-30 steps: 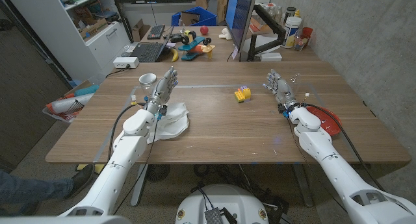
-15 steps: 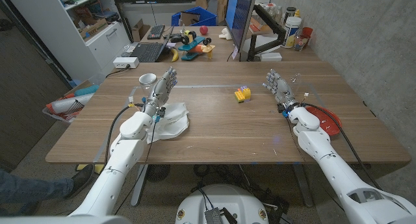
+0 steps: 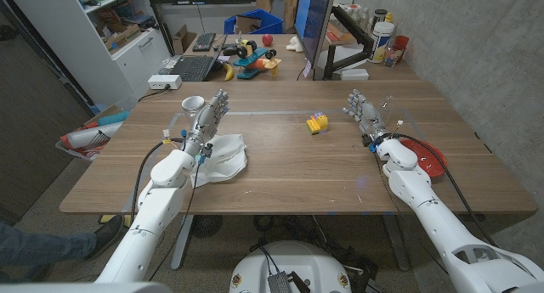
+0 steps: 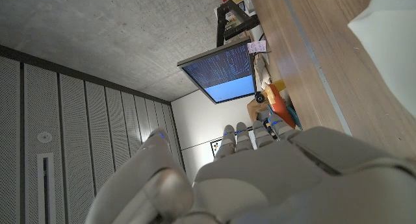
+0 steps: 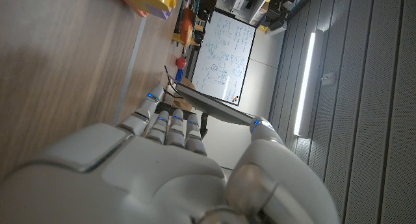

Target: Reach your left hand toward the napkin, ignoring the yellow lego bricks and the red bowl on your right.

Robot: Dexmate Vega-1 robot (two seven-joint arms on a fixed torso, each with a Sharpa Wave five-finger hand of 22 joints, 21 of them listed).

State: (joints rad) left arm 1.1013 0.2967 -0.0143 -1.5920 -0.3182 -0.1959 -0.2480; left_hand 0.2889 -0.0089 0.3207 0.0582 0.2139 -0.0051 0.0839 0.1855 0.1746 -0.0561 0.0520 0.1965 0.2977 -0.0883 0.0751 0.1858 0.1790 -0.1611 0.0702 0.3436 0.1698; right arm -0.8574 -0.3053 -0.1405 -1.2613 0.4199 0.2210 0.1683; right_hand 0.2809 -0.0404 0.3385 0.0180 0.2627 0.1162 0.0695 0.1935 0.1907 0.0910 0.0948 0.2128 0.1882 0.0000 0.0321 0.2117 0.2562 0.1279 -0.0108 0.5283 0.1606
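Observation:
A crumpled white napkin (image 3: 224, 157) lies on the left part of the wooden table (image 3: 289, 170); a white corner of the napkin (image 4: 392, 36) also shows in the left wrist view. My left hand (image 3: 209, 119) is just beyond the napkin's far left edge, fingers stretched out and holding nothing; its palm (image 4: 273, 175) shows in the left wrist view. My right hand (image 3: 363, 112) stands open on the right side, fingers up, and appears again (image 5: 162, 165) in its wrist view. The yellow lego bricks (image 3: 318, 122) sit between the two hands, nearer the right one.
A white cup (image 3: 193, 104) stands just beyond my left hand. The red bowl (image 3: 430, 158) lies by my right forearm near the table's right edge. A second table behind holds a laptop (image 3: 189, 68), toys and a monitor (image 3: 315, 25).
My left arm and hand have shifted slightly to the left, toward the napkin's left edge. The right arm has stayed still.

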